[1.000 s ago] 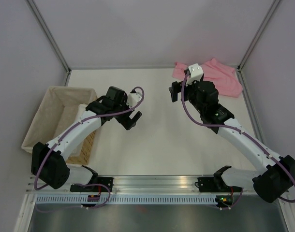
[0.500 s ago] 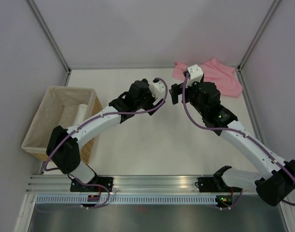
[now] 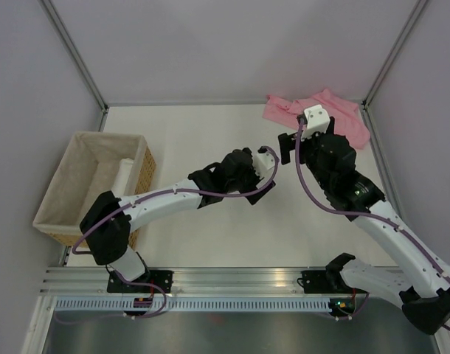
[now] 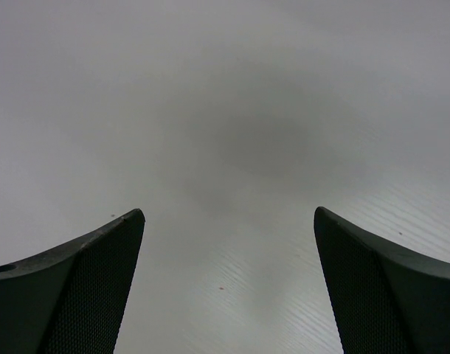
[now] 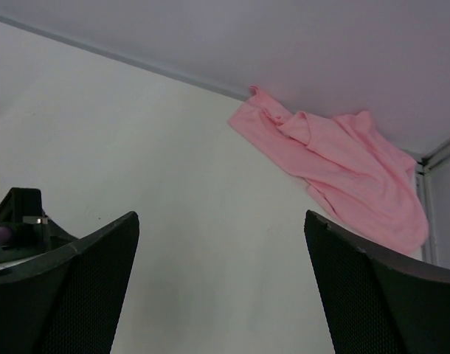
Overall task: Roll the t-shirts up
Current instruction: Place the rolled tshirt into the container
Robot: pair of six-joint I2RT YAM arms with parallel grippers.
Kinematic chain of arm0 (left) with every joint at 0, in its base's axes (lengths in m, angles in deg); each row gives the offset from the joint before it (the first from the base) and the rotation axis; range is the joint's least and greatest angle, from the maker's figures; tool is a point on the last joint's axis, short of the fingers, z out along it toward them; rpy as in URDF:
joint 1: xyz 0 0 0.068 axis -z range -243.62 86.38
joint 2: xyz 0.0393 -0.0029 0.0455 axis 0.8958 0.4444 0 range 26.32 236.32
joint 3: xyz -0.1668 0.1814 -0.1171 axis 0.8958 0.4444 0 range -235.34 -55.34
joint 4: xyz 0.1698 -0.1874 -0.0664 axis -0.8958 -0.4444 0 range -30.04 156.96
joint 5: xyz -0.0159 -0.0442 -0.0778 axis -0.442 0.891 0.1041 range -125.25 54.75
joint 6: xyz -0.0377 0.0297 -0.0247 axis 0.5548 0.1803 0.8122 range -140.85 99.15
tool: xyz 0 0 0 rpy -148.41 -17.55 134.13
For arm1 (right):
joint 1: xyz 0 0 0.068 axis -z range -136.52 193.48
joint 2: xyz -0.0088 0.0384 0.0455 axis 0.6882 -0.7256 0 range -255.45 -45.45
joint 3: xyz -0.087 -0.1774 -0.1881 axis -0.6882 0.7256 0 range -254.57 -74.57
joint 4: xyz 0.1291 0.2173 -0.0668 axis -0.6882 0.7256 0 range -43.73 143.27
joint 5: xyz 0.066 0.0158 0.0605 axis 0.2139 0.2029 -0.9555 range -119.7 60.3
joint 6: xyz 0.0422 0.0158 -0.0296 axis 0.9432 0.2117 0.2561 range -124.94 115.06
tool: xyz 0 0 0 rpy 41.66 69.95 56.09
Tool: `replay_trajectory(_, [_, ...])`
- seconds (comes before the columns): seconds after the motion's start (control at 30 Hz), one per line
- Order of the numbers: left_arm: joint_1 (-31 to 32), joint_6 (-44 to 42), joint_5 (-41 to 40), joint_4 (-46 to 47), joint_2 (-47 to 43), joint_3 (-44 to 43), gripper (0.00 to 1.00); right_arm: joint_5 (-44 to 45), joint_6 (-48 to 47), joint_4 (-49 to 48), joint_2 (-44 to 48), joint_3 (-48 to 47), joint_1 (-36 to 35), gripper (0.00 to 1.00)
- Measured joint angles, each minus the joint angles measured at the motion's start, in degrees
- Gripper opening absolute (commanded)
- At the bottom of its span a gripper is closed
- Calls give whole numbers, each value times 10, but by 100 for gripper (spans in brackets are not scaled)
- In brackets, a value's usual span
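**A:** From above — where are the shirts?

**B:** The pink t-shirt (image 3: 347, 118) lies crumpled in the far right corner of the table (image 3: 203, 133). The white t-shirt (image 3: 122, 175) looks to be the pale roll in the basket (image 3: 111, 136) at the left, probably finished and stowed. The left arm (image 3: 173, 195) and right arm (image 3: 372, 214) both reach over mid-table, and the right one is nearer the pink cloth.

**A:** And the left wrist view?

**B:** The left gripper (image 4: 229, 284) has its jaws spread wide with nothing between them, only bare tabletop beneath. I'd judge it is free to help.

**A:** Right wrist?

**B:** The right gripper (image 5: 221, 284) is just as wide and just as empty. It faces the pink t-shirt, which sits apart from it by the back wall. Bunched like that it can't be rolled — it likely needs pulling out and flattening first.
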Motion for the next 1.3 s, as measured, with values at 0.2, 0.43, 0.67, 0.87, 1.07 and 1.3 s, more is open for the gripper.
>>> replay_trajectory(0.2, [11,26,53,-8,-36,61,100,111,-26,80,55,-54,-5,98])
replay_trajectory(0.43, [14,47,77,-9,-81,125,100,214,-4,189,125,-57,-5,98])
replay_trajectory(0.67, [42,45,46,14,-83,176,100,254,27,249,197,24,-5,98])
replay_trajectory(0.87, [79,33,2,36,-75,176,100,258,38,278,203,39,-5,98])
replay_trajectory(1.07, [101,25,-7,45,-76,175,100,260,41,294,213,37,-5,98])
replay_trajectory(1.3, [100,25,-8,46,-76,175,100,258,56,312,224,37,-5,98])
